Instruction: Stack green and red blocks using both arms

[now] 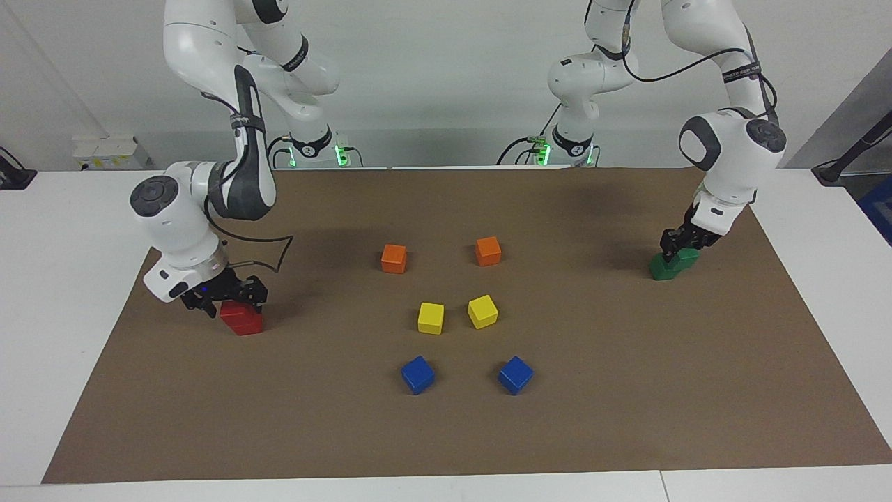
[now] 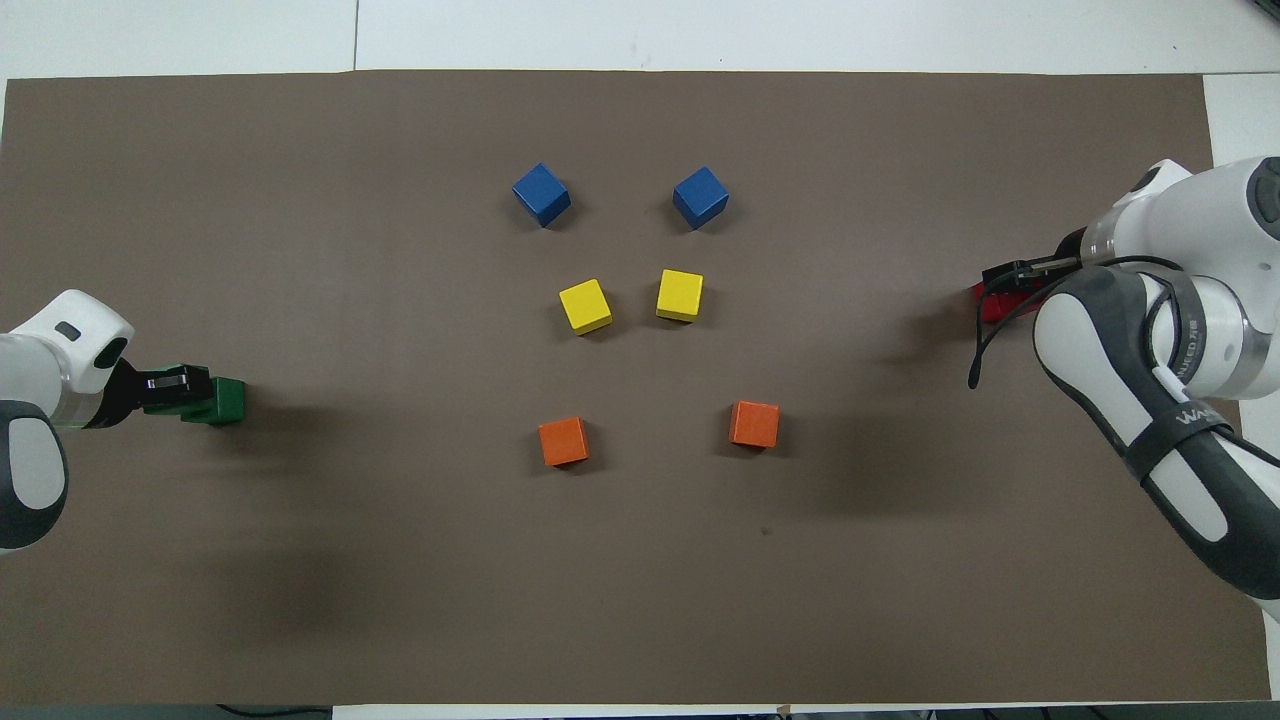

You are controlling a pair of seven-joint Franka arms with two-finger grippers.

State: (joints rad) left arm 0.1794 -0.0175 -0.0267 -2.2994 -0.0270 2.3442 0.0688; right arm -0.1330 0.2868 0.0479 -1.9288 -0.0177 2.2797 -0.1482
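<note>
Two red blocks (image 1: 242, 318) stand stacked on the brown mat (image 1: 446, 432) at the right arm's end. My right gripper (image 1: 224, 298) hovers just over the top red block, open, with a finger at each side. In the overhead view the arm hides most of the red blocks (image 2: 988, 303) under the right gripper (image 2: 1008, 274). At the left arm's end my left gripper (image 1: 678, 244) is shut on a green block (image 1: 688, 256). That block overlaps the edge of a second green block (image 1: 660, 269) resting on the mat. The overhead view shows the left gripper (image 2: 172, 382) beside the resting green block (image 2: 228, 400).
In the middle of the mat lie two orange cubes (image 1: 394, 258), two yellow cubes (image 1: 431, 317) and two blue cubes (image 1: 417, 374), in pairs, the orange nearest the robots. White table borders the mat.
</note>
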